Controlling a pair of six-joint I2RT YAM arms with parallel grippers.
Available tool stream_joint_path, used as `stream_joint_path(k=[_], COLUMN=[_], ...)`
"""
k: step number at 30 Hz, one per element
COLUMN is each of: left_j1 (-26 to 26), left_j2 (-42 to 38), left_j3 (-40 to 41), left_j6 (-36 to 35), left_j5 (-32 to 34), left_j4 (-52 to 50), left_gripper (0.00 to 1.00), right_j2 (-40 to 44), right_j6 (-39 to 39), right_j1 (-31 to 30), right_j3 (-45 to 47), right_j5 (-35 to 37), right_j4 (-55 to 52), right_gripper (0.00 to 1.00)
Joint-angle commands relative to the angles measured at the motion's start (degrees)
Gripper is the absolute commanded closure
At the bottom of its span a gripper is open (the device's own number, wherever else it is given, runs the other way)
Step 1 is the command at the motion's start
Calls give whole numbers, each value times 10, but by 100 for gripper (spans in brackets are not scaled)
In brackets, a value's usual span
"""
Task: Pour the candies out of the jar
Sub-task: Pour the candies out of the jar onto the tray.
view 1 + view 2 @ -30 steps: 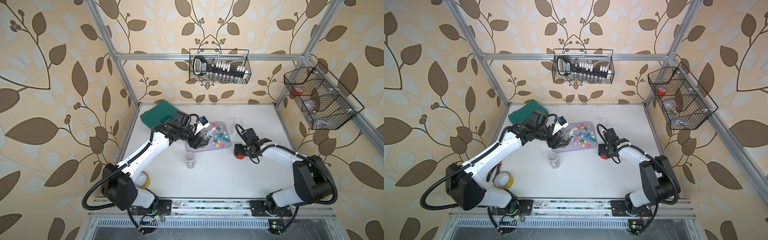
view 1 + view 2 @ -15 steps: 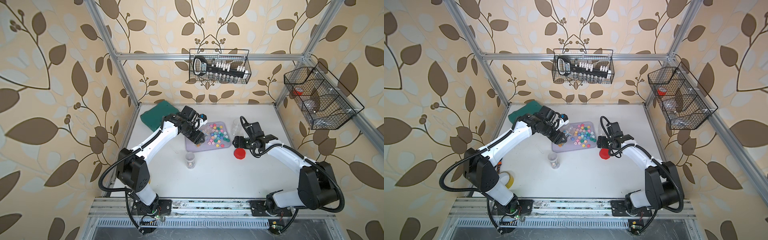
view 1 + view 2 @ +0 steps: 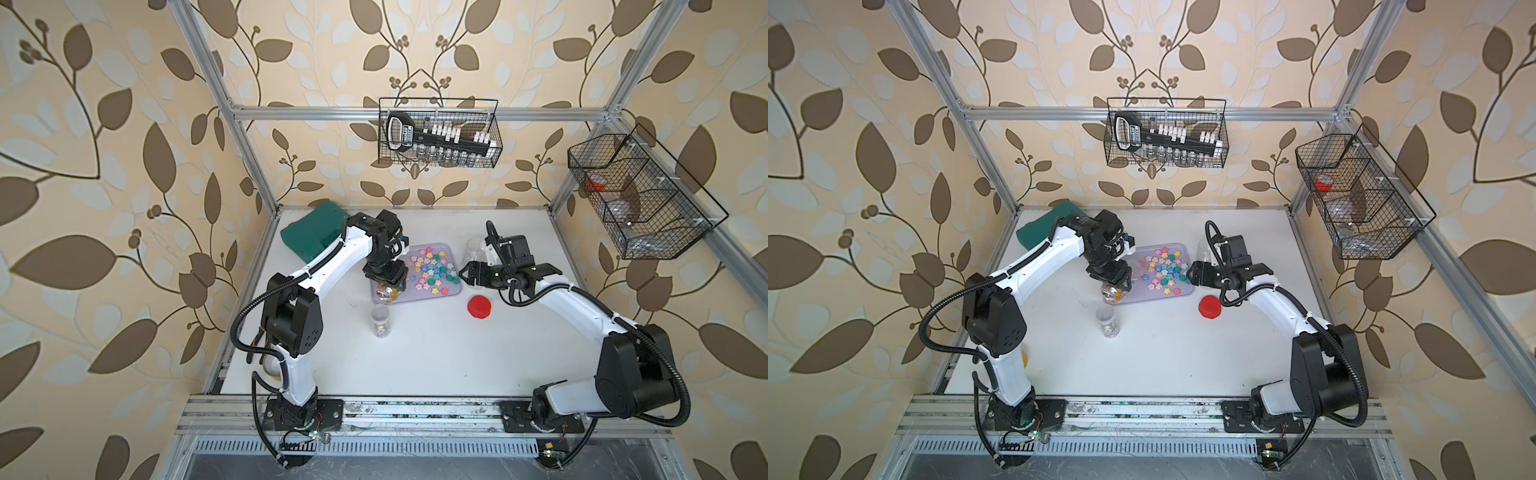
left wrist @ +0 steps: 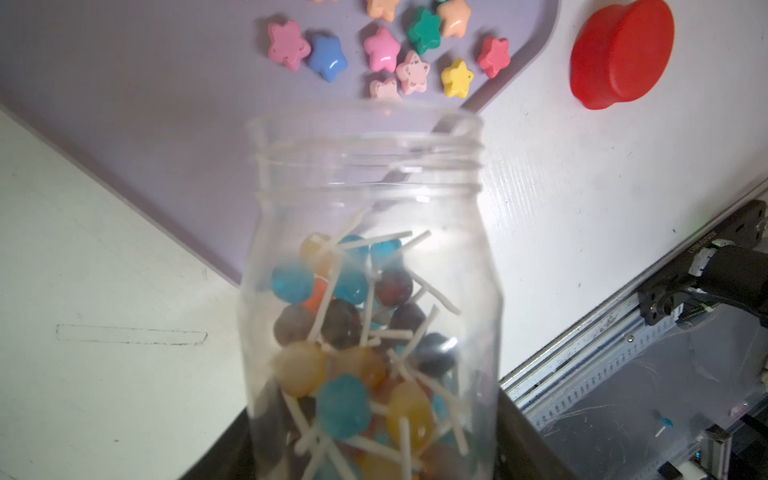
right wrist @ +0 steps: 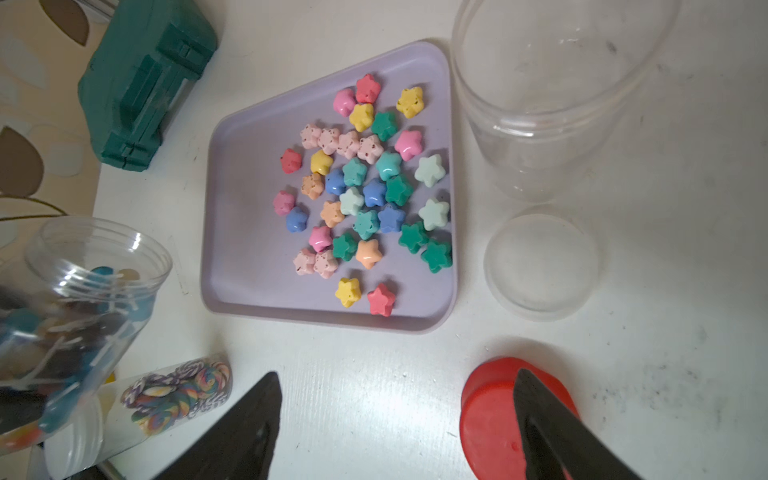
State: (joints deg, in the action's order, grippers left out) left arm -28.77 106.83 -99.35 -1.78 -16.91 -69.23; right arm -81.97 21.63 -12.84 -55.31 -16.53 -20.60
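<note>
My left gripper point(image 3: 384, 282) point(image 3: 1115, 282) is shut on a clear, lidless jar point(image 3: 386, 293) point(image 4: 370, 249) point(image 5: 83, 291). It holds the jar tilted over the near left corner of the lilac tray point(image 3: 428, 300) point(image 4: 145, 104), mouth toward the tray. The candies inside are ball lollipops point(image 4: 353, 353) on white sticks, bunched in the half nearest my gripper point(image 4: 374, 449). Several star-shaped candies point(image 3: 432, 270) point(image 5: 361, 187) lie on the tray. My right gripper point(image 3: 467, 276) point(image 5: 395, 399) is open and empty beside the tray's right edge, above the red lid point(image 3: 478, 306) point(image 5: 490, 415).
A slim clear jar of swirl lollipops point(image 3: 380, 320) point(image 5: 178, 390) stands just in front of the tray. A wide empty clear jar point(image 5: 552, 104) and its clear lid point(image 5: 540, 266) sit right of the tray. A green case point(image 3: 316, 232) lies at the back left.
My right gripper has pulled back from the red lid, which now lies alone on the table. My left arm has lowered and turned the jar at the tray's near left corner.
</note>
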Motion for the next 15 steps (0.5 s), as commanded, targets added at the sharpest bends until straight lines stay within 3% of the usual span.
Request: stream_joint_path(k=[1, 10, 15], left_j1=[6, 25, 50], left_j2=[-4, 30, 24], left_j3=[-45, -85, -61], left_j6=[38, 80, 126], left_j5=[-16, -88, -139], left_j4=[-43, -71, -41], left_gripper=[58, 59, 60], right_j2=[-10, -8, -3], right_j6=[5, 10, 12], right_j1=[0, 0, 2], right_j3=[-12, 24, 38], right_j5=[-43, -74, -88], right_j4=[27, 61, 72], right_gripper=[16, 16, 16])
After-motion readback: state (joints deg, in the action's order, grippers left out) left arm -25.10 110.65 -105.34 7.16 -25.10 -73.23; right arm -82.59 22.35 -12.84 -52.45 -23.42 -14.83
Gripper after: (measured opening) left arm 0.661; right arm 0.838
